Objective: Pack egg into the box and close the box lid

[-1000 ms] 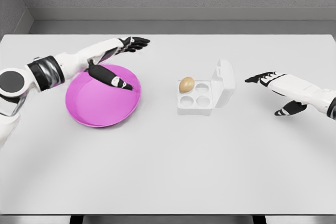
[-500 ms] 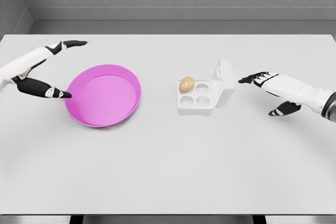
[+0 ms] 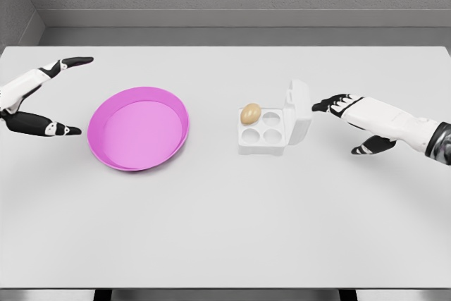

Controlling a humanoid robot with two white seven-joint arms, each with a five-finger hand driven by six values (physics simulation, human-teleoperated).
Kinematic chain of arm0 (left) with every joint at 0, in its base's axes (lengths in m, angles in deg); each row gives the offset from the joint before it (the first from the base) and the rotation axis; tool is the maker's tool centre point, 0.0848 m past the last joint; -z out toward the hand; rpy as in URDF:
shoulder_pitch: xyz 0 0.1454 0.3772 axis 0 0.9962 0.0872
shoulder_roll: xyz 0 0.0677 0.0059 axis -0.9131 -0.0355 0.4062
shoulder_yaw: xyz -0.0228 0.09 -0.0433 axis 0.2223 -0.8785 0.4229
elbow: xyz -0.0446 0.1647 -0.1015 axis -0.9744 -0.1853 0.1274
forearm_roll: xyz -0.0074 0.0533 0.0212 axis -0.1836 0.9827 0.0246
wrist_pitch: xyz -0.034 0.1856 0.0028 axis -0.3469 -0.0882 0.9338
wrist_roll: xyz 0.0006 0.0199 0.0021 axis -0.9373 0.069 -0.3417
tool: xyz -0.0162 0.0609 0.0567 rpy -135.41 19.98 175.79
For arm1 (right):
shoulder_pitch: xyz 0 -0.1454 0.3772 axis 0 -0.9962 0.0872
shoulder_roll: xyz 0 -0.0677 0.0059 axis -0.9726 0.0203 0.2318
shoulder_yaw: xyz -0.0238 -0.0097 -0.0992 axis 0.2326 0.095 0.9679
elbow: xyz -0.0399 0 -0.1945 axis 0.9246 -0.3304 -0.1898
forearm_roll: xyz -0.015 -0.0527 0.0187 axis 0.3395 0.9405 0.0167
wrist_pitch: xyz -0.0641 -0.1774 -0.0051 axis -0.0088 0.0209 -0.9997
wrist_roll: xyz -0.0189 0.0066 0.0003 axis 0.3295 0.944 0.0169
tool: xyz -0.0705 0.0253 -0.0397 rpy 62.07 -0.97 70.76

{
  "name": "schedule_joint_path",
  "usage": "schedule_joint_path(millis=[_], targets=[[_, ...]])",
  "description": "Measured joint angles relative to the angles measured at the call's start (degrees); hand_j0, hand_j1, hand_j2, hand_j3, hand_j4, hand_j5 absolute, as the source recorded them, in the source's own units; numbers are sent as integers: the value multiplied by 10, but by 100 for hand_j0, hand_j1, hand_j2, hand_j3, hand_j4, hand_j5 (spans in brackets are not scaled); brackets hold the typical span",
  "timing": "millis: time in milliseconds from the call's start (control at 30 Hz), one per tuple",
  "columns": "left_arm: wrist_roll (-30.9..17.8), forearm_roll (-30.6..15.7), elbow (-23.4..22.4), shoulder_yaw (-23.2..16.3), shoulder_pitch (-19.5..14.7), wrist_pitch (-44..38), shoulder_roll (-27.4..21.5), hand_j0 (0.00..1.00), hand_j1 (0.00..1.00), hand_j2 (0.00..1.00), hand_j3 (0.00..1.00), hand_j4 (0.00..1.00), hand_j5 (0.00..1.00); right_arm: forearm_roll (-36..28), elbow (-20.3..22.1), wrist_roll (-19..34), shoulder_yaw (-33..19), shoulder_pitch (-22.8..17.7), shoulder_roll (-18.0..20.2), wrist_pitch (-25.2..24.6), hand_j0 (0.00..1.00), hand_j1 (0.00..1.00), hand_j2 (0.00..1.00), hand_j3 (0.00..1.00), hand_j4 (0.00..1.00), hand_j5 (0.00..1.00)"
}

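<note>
Right hand (image 3: pixel 343 109), fingers spread and holding nothing, hovers just beside the raised lid (image 3: pixel 300 107) of a small white egg box (image 3: pixel 264 135) on the white worktop (image 3: pixel 232 216). One brown egg (image 3: pixel 250 113) already sits in the box's far left cup; the other three cups look empty. Packing appears done; closing the lid is what remains. Left hand (image 3: pixel 39 100), also spread and empty, hangs at the far left edge, apart from an empty pink plate (image 3: pixel 138 128).
</note>
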Motion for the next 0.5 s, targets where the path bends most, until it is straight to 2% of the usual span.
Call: schedule_joint_path(millis=[200,500], targets=[[0,1,3,14,4,0,20,100,100,100,100,100,100,0,15,0,-1,1,0,7,100,100,100,100,100,100],[0,1,0,21,5,0,26,100,100,100,100,100,100,1,31,0,-1,3,-3,44,100,100,100,100,100,100]])
